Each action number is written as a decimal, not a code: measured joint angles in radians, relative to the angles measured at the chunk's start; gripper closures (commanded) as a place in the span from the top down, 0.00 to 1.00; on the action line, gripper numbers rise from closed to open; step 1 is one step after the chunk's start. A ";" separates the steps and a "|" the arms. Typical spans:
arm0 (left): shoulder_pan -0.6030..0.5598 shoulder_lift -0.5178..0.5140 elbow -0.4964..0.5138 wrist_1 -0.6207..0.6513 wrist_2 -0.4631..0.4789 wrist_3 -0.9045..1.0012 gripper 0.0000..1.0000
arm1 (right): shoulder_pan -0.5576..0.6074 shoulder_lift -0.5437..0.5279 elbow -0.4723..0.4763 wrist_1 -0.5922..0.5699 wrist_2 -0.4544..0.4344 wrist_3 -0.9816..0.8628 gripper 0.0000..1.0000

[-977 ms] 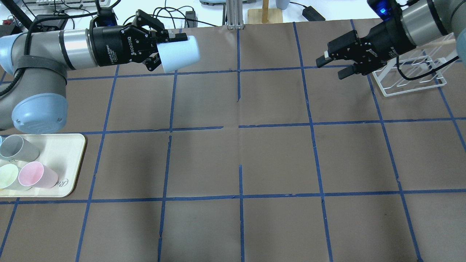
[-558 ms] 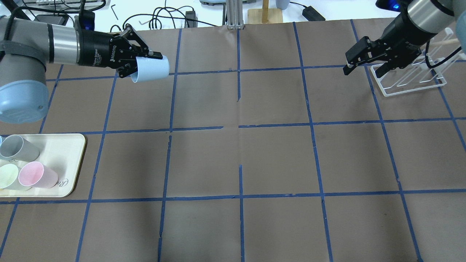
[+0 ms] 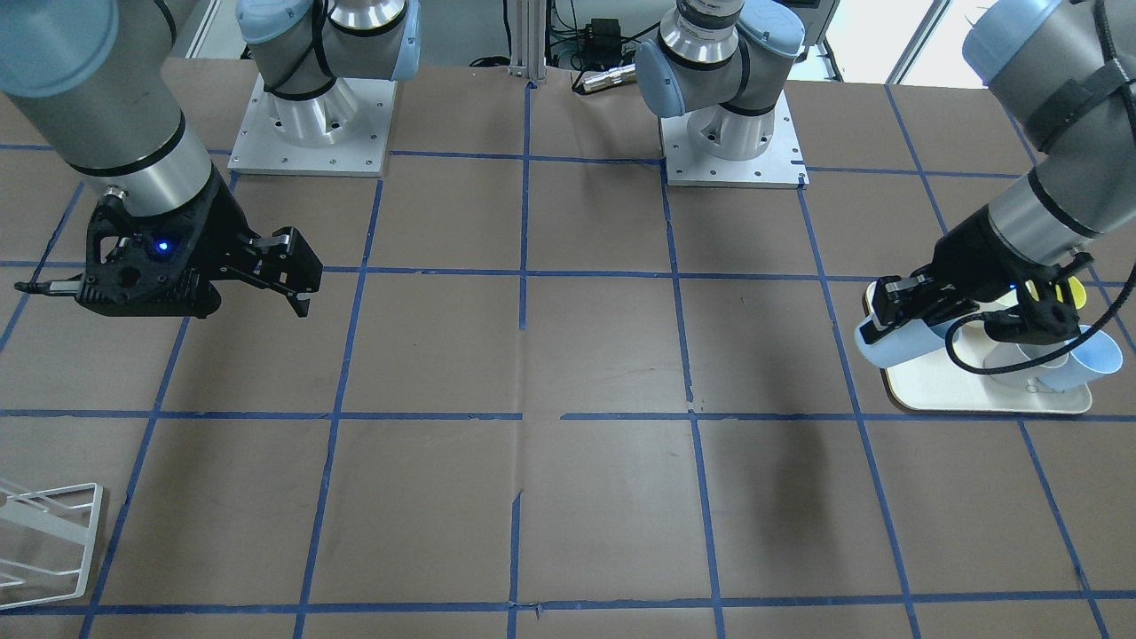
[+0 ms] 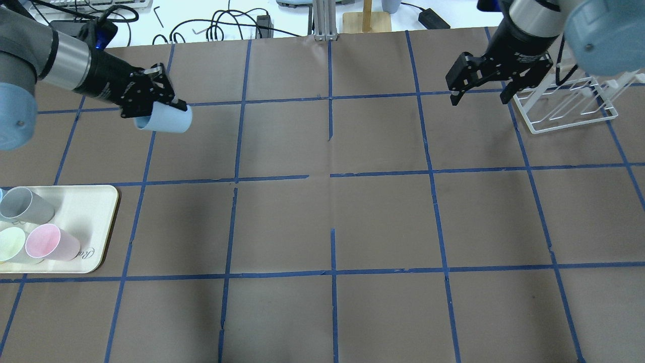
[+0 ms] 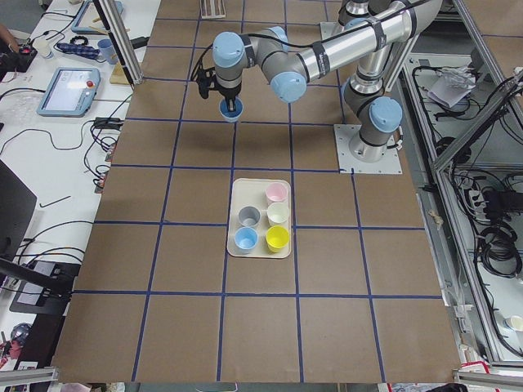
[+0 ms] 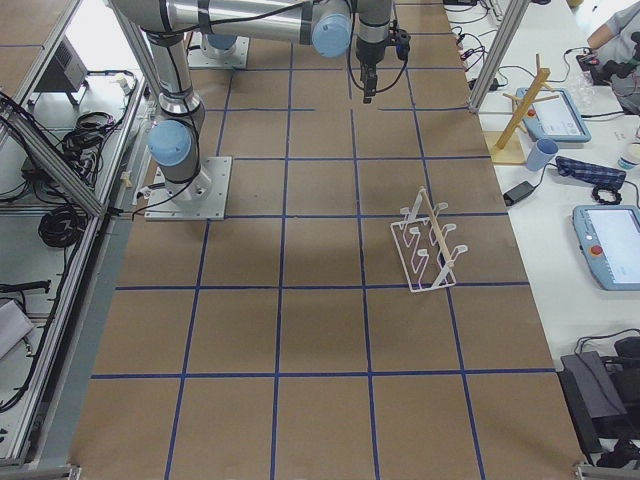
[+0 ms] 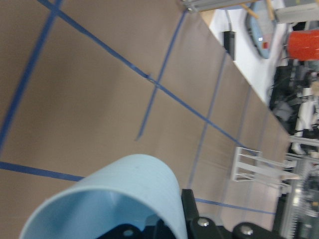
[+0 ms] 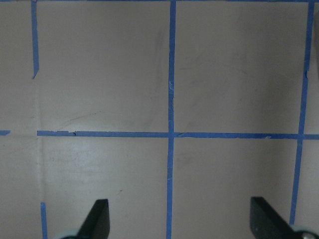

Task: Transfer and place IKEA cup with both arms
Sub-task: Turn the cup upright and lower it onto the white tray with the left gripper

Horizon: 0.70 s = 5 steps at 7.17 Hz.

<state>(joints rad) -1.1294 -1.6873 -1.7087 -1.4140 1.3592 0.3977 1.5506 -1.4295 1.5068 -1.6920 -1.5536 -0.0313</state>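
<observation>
Left gripper point(image 4: 160, 104) clamped on the blue cup point(image 4: 170, 121) near its rim, cup sideways above the far-left corner of the table point(image 4: 322, 222); right gripper point(image 4: 478, 99) wide open, empty, near the far-right corner: so shallow a hold could slip on the way to the tray.

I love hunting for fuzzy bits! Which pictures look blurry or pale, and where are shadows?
Left wrist view: the IKEA cup sits very near the lens and looks soft. Right wrist view: the table looks pale and washed out, darker toward its right edge. Overhead view: broad soft shadows lie on the table, with no hard glare.
</observation>
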 measured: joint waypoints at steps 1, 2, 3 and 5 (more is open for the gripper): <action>0.034 -0.013 0.000 -0.002 0.095 0.120 0.00 | -0.005 0.000 -0.018 0.000 -0.007 0.009 1.00; 0.052 -0.027 -0.001 0.010 0.155 0.187 0.00 | -0.009 0.000 -0.030 0.006 -0.012 0.013 1.00; 0.058 -0.048 -0.005 0.049 0.197 0.221 0.00 | -0.011 -0.002 -0.037 0.026 -0.014 0.042 1.00; 0.064 -0.107 -0.031 0.165 0.284 0.281 0.00 | -0.007 -0.015 -0.045 0.074 -0.004 0.135 1.00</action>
<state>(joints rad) -1.0651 -1.7940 -1.7392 -1.2485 1.6432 0.6789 1.5438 -1.4445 1.4618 -1.6183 -1.5580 0.1035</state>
